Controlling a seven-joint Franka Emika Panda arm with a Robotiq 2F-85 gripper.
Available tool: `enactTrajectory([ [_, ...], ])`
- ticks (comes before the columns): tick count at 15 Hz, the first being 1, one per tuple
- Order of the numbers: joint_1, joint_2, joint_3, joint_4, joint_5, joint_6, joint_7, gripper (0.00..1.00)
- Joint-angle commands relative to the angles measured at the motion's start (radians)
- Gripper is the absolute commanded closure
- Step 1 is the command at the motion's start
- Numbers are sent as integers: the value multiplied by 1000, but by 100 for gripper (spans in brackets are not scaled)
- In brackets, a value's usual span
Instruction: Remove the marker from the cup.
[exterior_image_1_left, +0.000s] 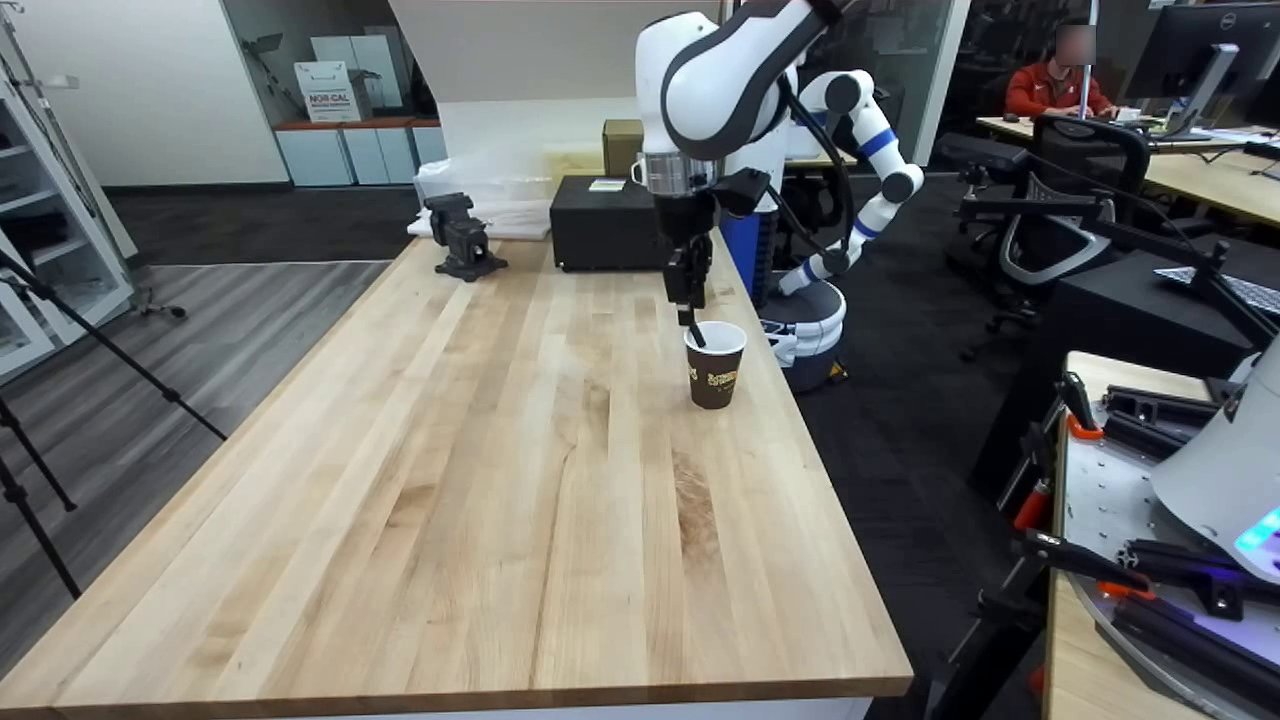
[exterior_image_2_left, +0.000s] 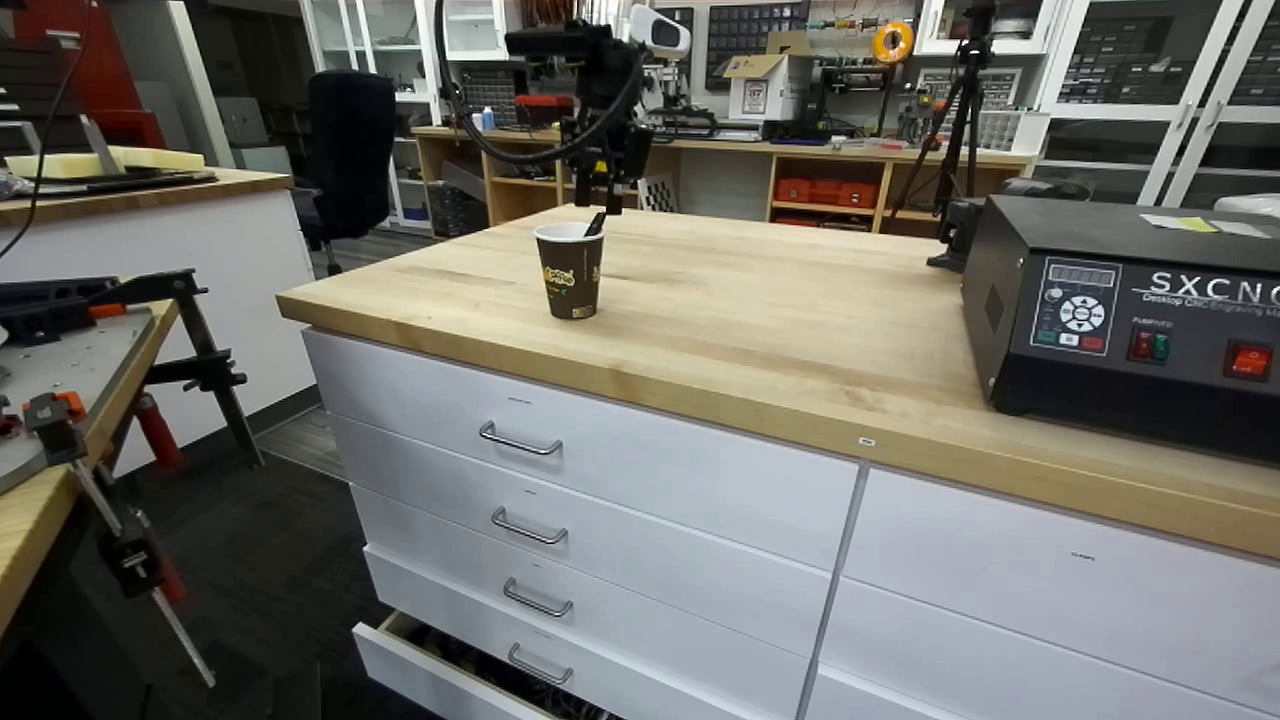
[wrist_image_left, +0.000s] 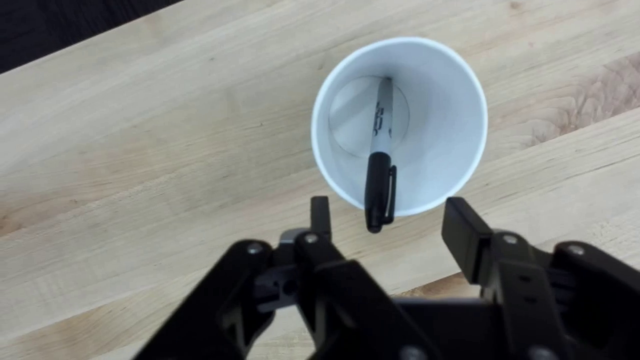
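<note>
A black-capped grey marker (wrist_image_left: 380, 156) is leaning in a brown paper cup (exterior_image_1_left: 715, 382) near the wooden worktop's long edge (exterior_image_2_left: 600, 378). Above, a black gripper (wrist_image_left: 387, 217) is hovering, jaws parted.

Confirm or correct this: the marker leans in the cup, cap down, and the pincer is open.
The cap is up, not down, as the wrist view shows. The marker does lean in the cup, and the pincer is open.
</note>
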Motion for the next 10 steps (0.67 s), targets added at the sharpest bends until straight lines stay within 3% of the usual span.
enactTrajectory([
  [1, -16, 21, 4, 20, -16, 16, 8, 69],
  [2, -17, 25, 3, 23, -16, 15, 9, 64],
  [3, -19, 30, 3, 27, -16, 14, 9, 32],
  [5, -20, 42, 4, 32, -16, 17, 7, 37],
  [6, -20, 48, 6, 35, -17, 18, 4, 81],
  [8, -19, 55, 7, 37, -18, 16, 2, 79],
  [10, -18, 61, 8, 45, -19, 13, 3, 91],
])
